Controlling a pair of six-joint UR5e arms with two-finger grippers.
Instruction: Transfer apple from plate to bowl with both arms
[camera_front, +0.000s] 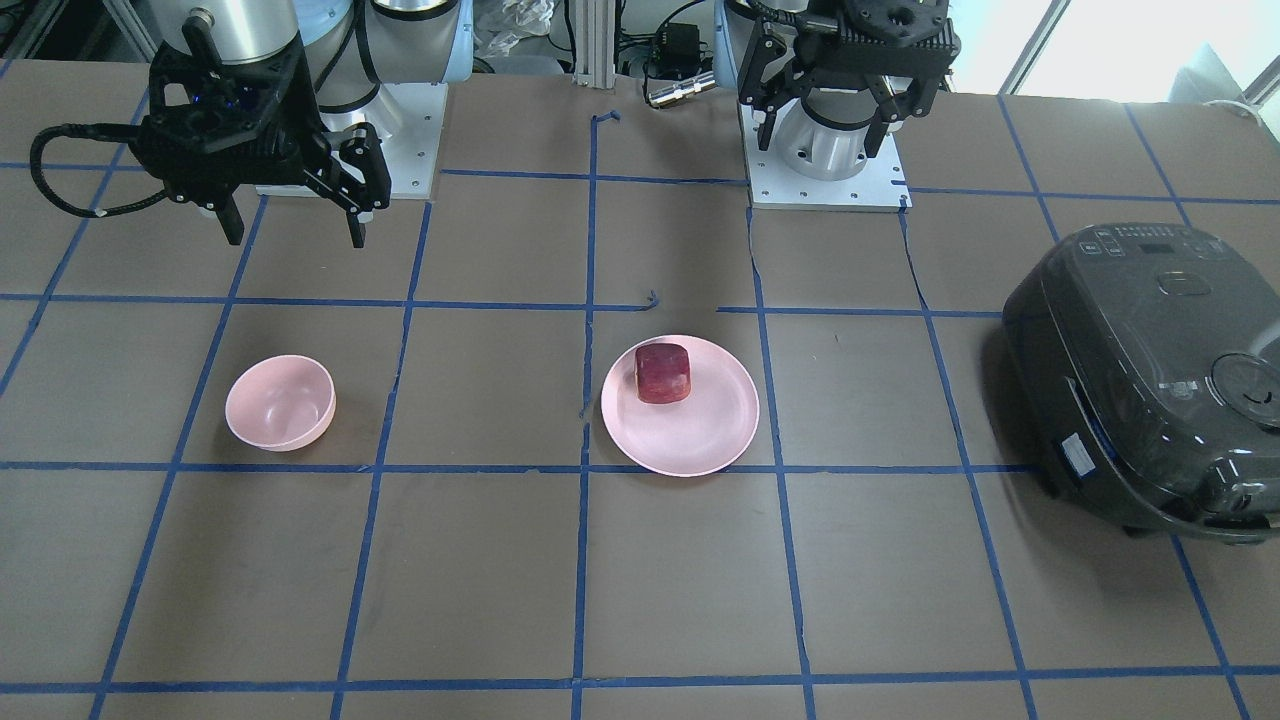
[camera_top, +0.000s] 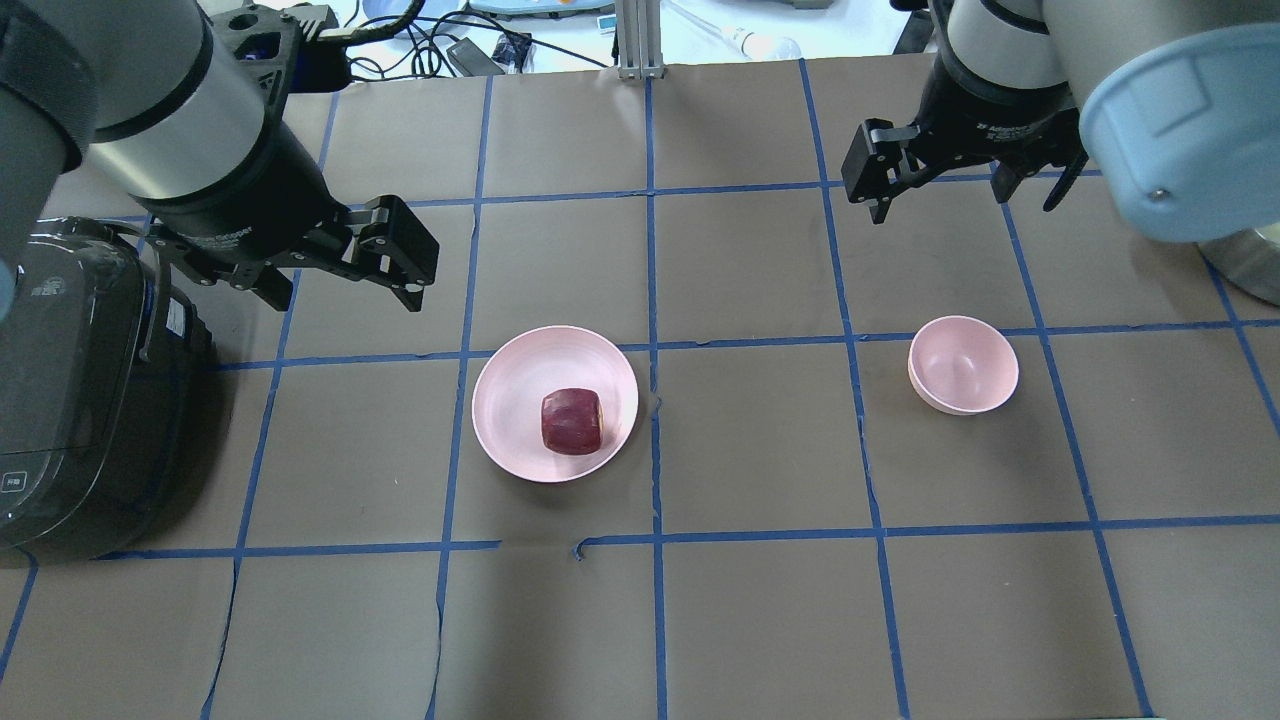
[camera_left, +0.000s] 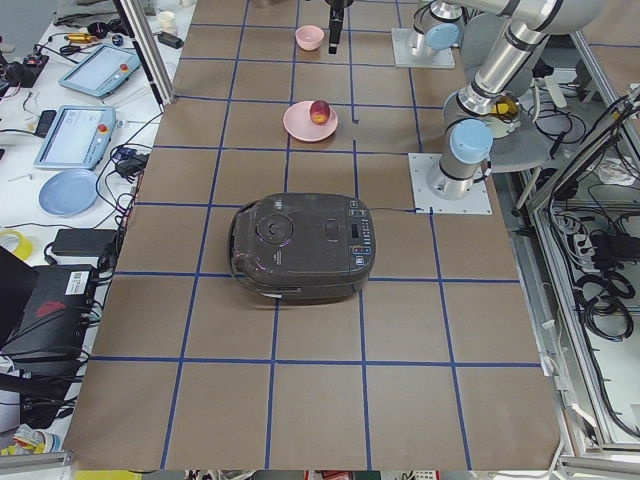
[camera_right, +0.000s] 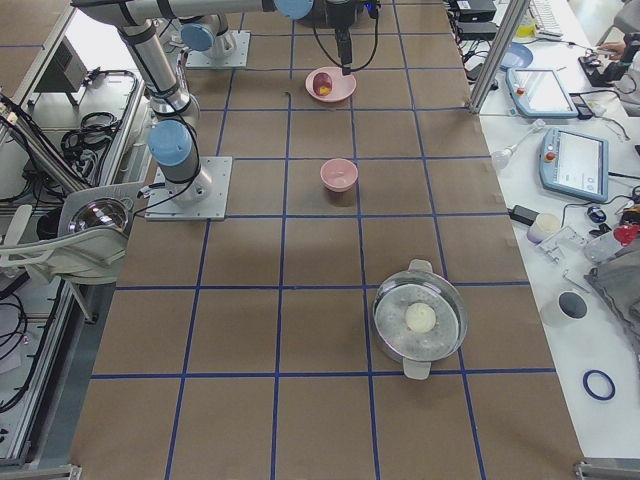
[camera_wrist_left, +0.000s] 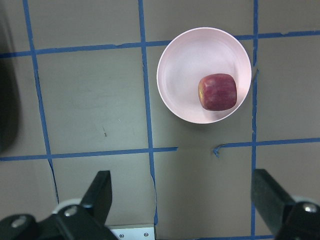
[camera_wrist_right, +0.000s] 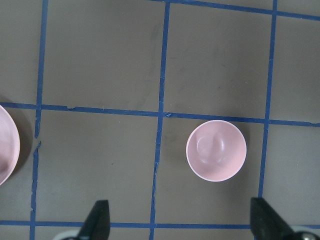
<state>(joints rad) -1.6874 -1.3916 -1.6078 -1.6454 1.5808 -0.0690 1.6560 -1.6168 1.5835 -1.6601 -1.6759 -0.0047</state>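
Note:
The dark red apple (camera_front: 663, 373) (camera_top: 573, 421) lies on the wide pink plate (camera_front: 700, 435) (camera_top: 515, 385) near the table's middle. The small pink bowl (camera_front: 280, 402) (camera_top: 963, 363) stands empty about two grid squares away on my right side. My left gripper (camera_top: 340, 290) (camera_front: 822, 135) is open and empty, high and back-left of the plate. Its wrist view shows the apple (camera_wrist_left: 217, 92) on the plate (camera_wrist_left: 185, 70) below. My right gripper (camera_top: 965, 200) (camera_front: 295, 228) is open and empty, high behind the bowl (camera_wrist_right: 216, 150).
A dark rice cooker (camera_front: 1150, 380) (camera_top: 70, 380) stands on my far left, close to the left arm. A metal pot (camera_right: 420, 320) with a white knob on its clear lid sits at my far right. Blue tape lines grid the brown table.

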